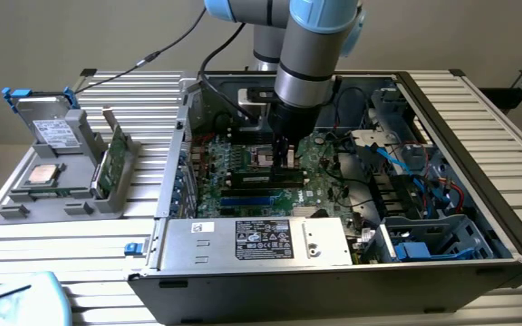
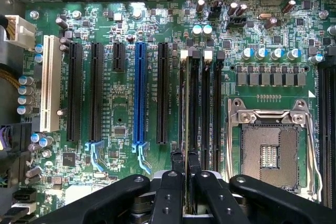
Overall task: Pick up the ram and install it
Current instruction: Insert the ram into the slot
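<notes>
The ram [image 2: 182,103] shows edge-on as a thin strip in the wrist view. It stands in line with one of the long black memory slots [image 2: 195,103] on the green motherboard [image 2: 115,108], beside the open processor socket [image 2: 270,150]. My gripper [image 2: 184,157] is shut on the ram nearer its middle, with a black finger [image 2: 169,192] on each side of it. In the exterior view the gripper [image 1: 287,166] reaches straight down into the open computer case [image 1: 478,224], its tips at the memory slots [image 1: 261,180]. I cannot tell how deep the ram sits in the slot.
A grey holder [image 1: 66,204] on the slatted table at the exterior view's left carries a green board [image 1: 107,163] and a silver processor chip [image 1: 43,175]. A power supply [image 1: 261,241] lies along the case's near side. Cables and a drive cage [image 1: 424,238] crowd its right part.
</notes>
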Robot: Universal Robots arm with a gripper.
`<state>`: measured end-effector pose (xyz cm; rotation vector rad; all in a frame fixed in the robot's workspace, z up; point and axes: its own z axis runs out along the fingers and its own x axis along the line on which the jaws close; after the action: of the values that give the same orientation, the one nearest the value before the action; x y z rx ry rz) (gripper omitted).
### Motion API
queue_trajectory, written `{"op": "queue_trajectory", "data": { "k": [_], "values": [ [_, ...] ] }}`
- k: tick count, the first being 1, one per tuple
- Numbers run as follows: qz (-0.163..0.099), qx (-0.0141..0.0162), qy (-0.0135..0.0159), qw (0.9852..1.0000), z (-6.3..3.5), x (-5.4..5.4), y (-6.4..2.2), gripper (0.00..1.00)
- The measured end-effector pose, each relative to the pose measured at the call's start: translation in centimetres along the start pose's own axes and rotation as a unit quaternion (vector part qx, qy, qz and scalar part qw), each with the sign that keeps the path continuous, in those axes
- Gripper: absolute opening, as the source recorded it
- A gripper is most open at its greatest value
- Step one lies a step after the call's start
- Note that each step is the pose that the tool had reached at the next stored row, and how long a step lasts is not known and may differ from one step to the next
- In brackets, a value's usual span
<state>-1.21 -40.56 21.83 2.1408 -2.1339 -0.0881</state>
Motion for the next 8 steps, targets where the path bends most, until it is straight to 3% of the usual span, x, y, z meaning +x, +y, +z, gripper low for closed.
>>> {"op": "queue_trajectory", "data": {
  "k": [8],
  "values": [
    [-0.004, 0.0002, 0.0023, 1.0, -0.01, -0.17, 0.0, 0.14]
  ]
}}
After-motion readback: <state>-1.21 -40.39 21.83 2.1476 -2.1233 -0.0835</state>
